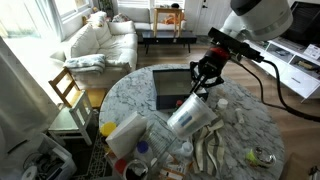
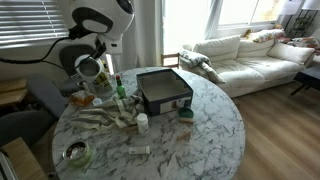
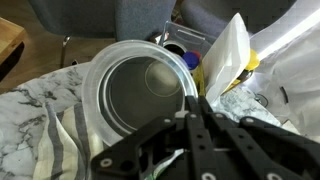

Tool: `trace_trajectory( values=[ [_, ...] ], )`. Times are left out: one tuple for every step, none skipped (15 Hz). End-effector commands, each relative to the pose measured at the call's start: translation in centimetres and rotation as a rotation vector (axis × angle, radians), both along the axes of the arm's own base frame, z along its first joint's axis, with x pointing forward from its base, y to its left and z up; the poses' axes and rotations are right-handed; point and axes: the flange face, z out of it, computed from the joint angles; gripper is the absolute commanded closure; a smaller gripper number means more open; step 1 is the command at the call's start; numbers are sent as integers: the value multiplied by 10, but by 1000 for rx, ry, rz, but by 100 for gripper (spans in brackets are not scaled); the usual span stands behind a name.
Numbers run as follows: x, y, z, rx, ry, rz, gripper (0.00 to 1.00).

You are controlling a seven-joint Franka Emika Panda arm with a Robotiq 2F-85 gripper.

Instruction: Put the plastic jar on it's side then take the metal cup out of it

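Above the round marble table (image 1: 248, 125), the plastic jar (image 1: 190, 115) is held at a slant rather than standing upright. Its wide mouth is turned toward the wrist, so the tipping step looks partway done. The metal cup sits deep inside and probably cannot be reached until the jar lies flat. The gripper (image 3: 195, 108) is pinched onto one side of the jar's rim, a hold that lets the arm tilt it in the air.

Round marble surface (image 2: 205, 140), dark square box (image 2: 165, 92) near centre. Small green item (image 2: 186, 113) just beside box; green-labelled tin (image 2: 75, 153) well apart from box; white sofa (image 2: 240, 55) behind box.
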Motion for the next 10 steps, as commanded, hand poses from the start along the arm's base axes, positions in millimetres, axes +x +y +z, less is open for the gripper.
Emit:
trace_trajectory(
  values=[
    [2,-5,-1,145,-109,33,99],
    [2,-7,0,175,-149,53,99],
    [2,-9,1,205,-191,75,99],
    [0,-13,0,231,-230,107,99],
    [-3,-17,-1,263,-262,138,99],
    [-6,-21,-4,287,-289,181,99],
    [-10,-25,-8,292,-300,226,99],
    [-13,-28,-12,296,-311,264,99],
    [-13,-31,-16,291,-328,287,99],
    [-9,-25,-6,274,-303,238,95]
  ],
)
